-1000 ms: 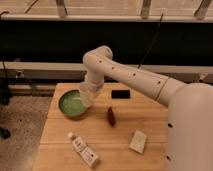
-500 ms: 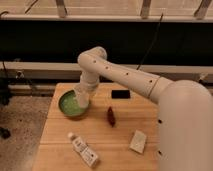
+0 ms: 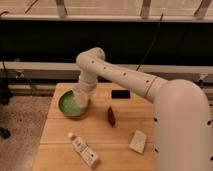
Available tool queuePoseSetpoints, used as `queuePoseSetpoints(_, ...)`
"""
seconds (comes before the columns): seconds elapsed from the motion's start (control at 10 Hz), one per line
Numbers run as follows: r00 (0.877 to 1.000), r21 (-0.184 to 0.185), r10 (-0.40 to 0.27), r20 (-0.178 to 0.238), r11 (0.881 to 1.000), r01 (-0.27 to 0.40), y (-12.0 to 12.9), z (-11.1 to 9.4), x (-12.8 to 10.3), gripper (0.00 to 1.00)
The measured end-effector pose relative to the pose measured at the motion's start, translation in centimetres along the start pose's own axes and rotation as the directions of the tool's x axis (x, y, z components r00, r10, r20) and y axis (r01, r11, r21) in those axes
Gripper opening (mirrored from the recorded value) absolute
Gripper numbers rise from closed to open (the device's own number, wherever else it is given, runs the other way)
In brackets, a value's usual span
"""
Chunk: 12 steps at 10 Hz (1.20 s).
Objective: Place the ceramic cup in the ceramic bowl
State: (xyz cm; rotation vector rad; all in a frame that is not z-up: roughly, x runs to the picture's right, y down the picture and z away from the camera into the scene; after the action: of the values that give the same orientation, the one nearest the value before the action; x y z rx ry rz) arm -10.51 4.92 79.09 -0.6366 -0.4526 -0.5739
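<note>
One gripper (image 3: pixel 81 93), holding a white cup (image 3: pixel 80 96) over a green bowl (image 3: pixel 67 107) on a wooden table (image 3: pixel 120 137); bottle (image 3: pixel 83 150) lying nearby.

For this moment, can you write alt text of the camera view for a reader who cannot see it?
A white robot arm reaches over a wooden table, its gripper holding the ceramic cup just above the green ceramic bowl. Also on the table: a white bottle, a dark red object, a black object and a pale packet.
</note>
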Motion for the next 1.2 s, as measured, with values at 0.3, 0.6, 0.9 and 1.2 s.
queuePoseSetpoints(0.3,1.0,0.001,-0.001,-0.004,1.0,0.001,-0.4,0.4,0.2,0.0)
queuePoseSetpoints(0.6,1.0,-0.001,-0.007,-0.006,1.0,0.007,-0.6,0.9,0.1,0.0)
queuePoseSetpoints(0.9,1.0,-0.001,-0.002,-0.008,1.0,0.002,-0.6,1.3,0.3,0.0)
queuePoseSetpoints(1.2,1.0,0.0,-0.003,-0.012,1.0,0.003,-0.8,1.7,0.2,0.0)
